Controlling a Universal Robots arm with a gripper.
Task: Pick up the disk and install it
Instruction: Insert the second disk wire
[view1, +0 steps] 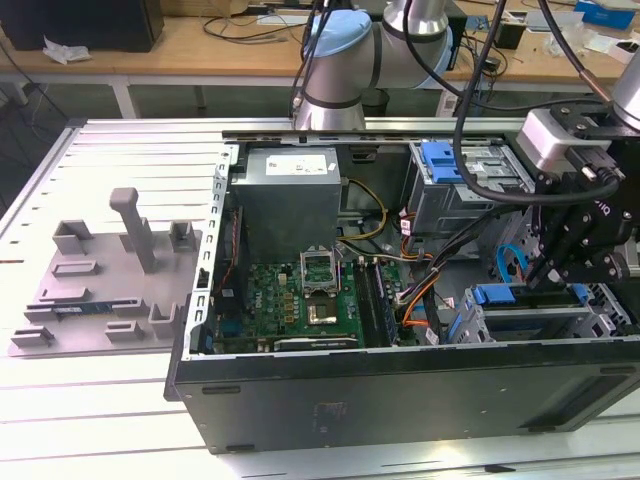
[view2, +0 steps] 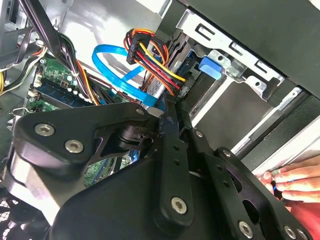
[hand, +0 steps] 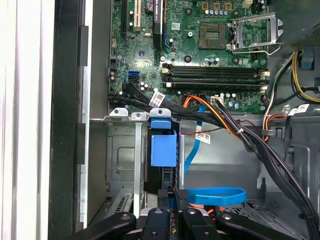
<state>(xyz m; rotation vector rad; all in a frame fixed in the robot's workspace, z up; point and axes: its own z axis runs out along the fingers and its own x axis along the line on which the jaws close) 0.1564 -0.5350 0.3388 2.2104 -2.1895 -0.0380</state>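
Exterior view: open PC case (view1: 400, 390) lies on a slatted metal table (view1: 110, 420), wooden bench w/ clutter behind. Gripper (view1: 575, 265) hangs over the drive bay at the exterior view's right.

2nd wrist view: a hand (view2: 295, 181) at the edge, partly cut off.

1st wrist view: disk (hand: 162, 150) sits edge-on in the bay by the motherboard (hand: 200, 50), mostly hidden. Jaws' state: nearly closed; whether on something, can't tell.

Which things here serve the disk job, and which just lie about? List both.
Job: the disk, the gripper, the drive cage.
Lying about: grey fixture tray, power supply, motherboard, blue cable, a person's hand.
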